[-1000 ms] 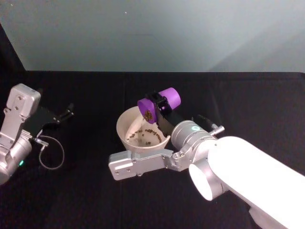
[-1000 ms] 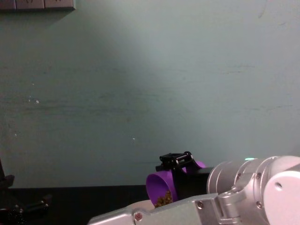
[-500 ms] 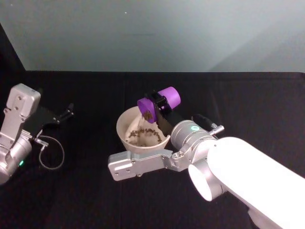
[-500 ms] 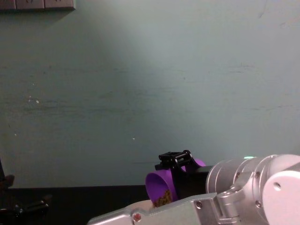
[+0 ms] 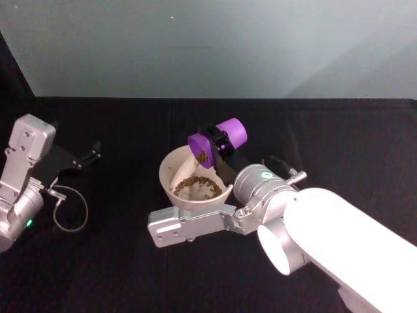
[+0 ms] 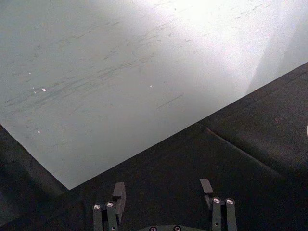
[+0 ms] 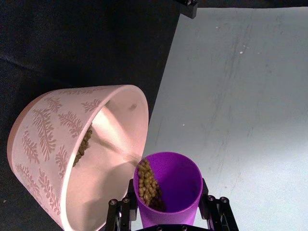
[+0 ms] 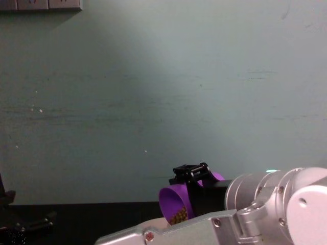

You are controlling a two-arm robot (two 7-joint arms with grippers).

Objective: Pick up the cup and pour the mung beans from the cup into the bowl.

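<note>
My right gripper (image 5: 220, 147) is shut on the purple cup (image 5: 218, 141), holding it tipped on its side above the far rim of the white bowl (image 5: 171, 163). Mung beans (image 7: 147, 182) lie along the cup's lower wall at its mouth, and a heap of beans (image 5: 197, 186) rests in the bowl. The right wrist view has the cup (image 7: 172, 192) between the fingers, mouth beside the bowl's (image 7: 45, 139) open rim. In the chest view the tilted cup (image 8: 173, 202) hangs just above the arm. My left gripper (image 6: 163, 190) is open and parked over the black table at the far left (image 5: 91, 155).
A black cloth (image 5: 117, 261) covers the table, with a pale wall (image 5: 208, 45) behind its far edge. My right forearm (image 5: 195, 222) lies across the table just in front of the bowl. A thin cable loop (image 5: 68, 212) hangs by the left arm.
More beans have dropped from the cup, and the heap in the bowl has grown. The cup stays tipped at about the same spot. The left arm has not moved.
</note>
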